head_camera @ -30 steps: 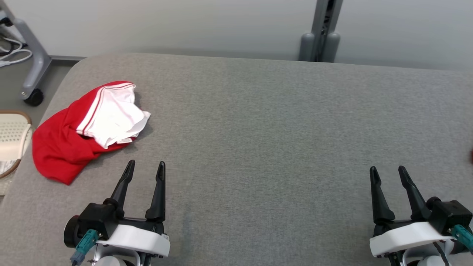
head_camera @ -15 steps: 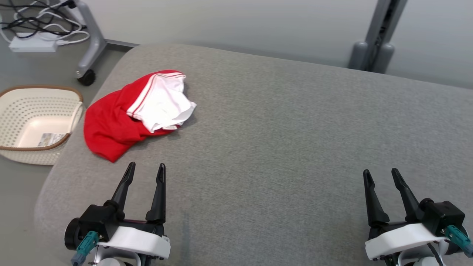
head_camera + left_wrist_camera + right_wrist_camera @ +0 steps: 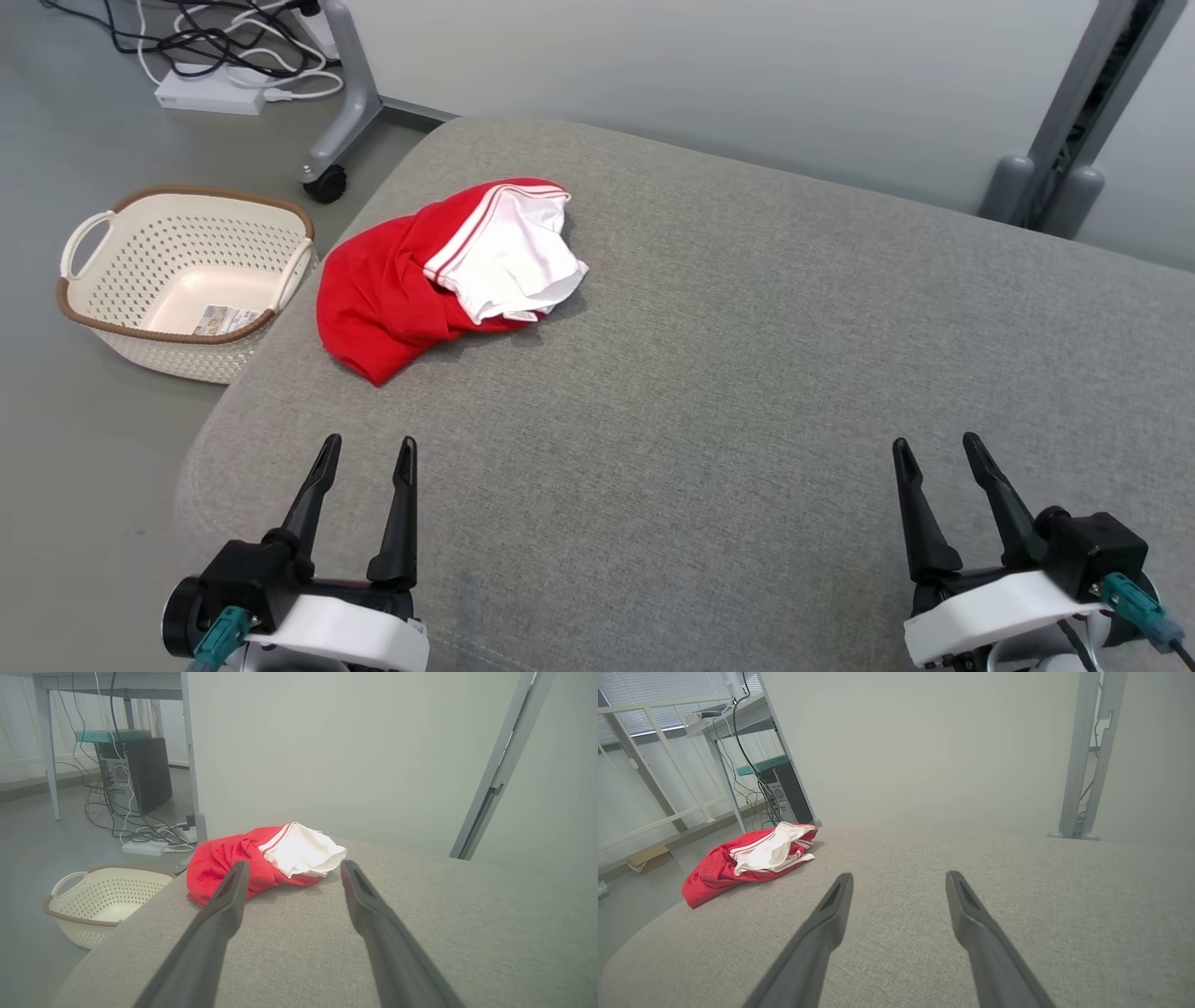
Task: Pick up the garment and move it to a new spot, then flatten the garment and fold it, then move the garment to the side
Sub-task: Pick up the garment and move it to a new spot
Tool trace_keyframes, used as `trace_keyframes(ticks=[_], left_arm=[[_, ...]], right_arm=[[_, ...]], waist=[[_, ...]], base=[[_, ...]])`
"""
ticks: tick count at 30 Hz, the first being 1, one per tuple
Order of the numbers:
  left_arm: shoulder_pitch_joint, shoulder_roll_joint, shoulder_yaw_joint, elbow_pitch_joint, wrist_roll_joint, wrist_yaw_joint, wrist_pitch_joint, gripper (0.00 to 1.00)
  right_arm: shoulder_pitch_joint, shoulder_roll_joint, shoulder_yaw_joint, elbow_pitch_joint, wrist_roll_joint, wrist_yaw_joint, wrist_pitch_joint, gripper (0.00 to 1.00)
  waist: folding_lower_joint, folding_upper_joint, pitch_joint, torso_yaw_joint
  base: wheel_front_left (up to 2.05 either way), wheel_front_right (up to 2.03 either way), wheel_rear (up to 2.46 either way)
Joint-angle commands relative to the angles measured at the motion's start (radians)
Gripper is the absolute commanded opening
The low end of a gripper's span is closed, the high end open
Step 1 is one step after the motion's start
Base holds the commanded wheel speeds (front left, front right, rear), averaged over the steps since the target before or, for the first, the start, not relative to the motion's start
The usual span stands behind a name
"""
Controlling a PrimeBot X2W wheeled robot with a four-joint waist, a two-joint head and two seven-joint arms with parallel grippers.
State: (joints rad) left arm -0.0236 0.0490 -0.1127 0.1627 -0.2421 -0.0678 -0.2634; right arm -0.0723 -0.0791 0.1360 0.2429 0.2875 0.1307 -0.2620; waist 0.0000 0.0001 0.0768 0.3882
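The head view has swung toward the crumpled garment (image 3: 401, 289), now nearer centre on the tabletop (image 3: 747, 392); left gripper (image 3: 369, 441) and right gripper (image 3: 934, 441) gape empty, pickup not begun

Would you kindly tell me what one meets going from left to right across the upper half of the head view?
From the left: cream perforated basket → red and white garment → grey upright post.
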Motion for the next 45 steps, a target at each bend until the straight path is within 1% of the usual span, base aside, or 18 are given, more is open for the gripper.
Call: trace_keyframes(ticks=[1,14,21,25,30,32,34,36,37,39,41,43,45], left_arm=[[0.006,0.003,0.003,-0.003,0.001,0.002,-0.001,1.0],[0.015,0.004,-0.008,-0.006,0.002,0.006,-0.001,1.0],[0.02,0.004,-0.005,-0.007,-0.003,0.009,-0.001,1.0],[0.018,0.004,-0.004,-0.01,-0.006,0.01,-0.001,1.0],[-0.005,0.004,0.02,-0.011,-0.026,0.01,-0.001,1.0],[-0.016,0.004,0.036,-0.007,-0.038,0.006,-0.001,1.0],[-0.023,0.003,0.046,0.034,-0.095,-0.007,-0.001,1.0],[-0.076,0.005,0.076,0.041,-0.06,-0.025,-0.002,1.0],[-0.076,0.005,0.076,0.041,-0.06,-0.025,-0.002,1.0],[-0.101,0.007,0.114,0.062,-0.049,-0.039,-0.001,1.0],[-0.142,0.03,0.132,0.1,-0.049,-0.052,-0.001,1.0],[-0.214,0.07,0.137,0.132,-0.046,-0.058,-0.001,1.0],[-0.27,0.111,0.125,0.197,-0.064,-0.062,-0.001,1.0]], right_arm=[[0.006,-0.006,-0.001,0.003,0.001,0.0,-0.004,1.0],[0.016,0.0,0.022,0.008,0.008,0.0,-0.004,1.0],[0.017,-0.006,0.025,0.006,0.01,0.0,-0.004,1.0],[0.012,-0.01,0.031,0.005,0.008,0.0,-0.004,1.0],[-0.005,-0.02,0.041,-0.001,0.002,0.0,-0.004,1.0],[-0.011,-0.027,0.044,-0.005,-0.001,0.0,-0.004,1.0],[-0.024,-0.034,0.05,-0.014,-0.008,0.0,-0.004,1.0],[-0.039,-0.042,0.058,-0.025,-0.011,0.0,-0.004,1.0],[-0.039,-0.042,0.058,-0.025,-0.011,0.0,-0.004,1.0],[-0.051,-0.054,0.067,-0.03,-0.017,0.0,-0.004,1.0],[-0.068,-0.063,0.072,-0.038,-0.018,0.0,-0.004,1.0],[-0.082,-0.07,0.078,-0.044,-0.02,0.0,-0.004,1.0],[-0.096,-0.079,0.087,-0.049,-0.023,0.0,-0.004,1.0]], waist=[[0.0,-0.0001,-0.004,0.006],[0.0,-0.0001,-0.019,0.036],[0.0,-0.0001,-0.018,0.04],[0.0,-0.0001,-0.012,0.04],[0.0,-0.0001,0.019,0.034],[0.0,-0.0001,0.039,0.028],[0.0,-0.0001,0.066,0.019],[0.0,-0.0001,0.097,0.006],[0.0,-0.0001,0.097,0.006],[0.0,-0.0001,0.126,-0.006],[0.0,-0.0001,0.155,-0.018],[0.0,-0.0001,0.181,-0.03],[0.0,-0.0001,0.205,-0.045]], base=[[0.0,0.0,0.0],[0.0,0.0,0.0],[0.0,0.0,0.0],[0.0,0.0,0.0],[0.0,0.0,0.0],[0.0,0.0,0.0],[0.0,0.0,0.0],[0.0,0.0,0.0],[0.0,0.0,0.0],[0.0,0.0,0.0],[0.0,0.0,0.0],[0.0,0.0,0.0],[0.0,0.0,0.0]])
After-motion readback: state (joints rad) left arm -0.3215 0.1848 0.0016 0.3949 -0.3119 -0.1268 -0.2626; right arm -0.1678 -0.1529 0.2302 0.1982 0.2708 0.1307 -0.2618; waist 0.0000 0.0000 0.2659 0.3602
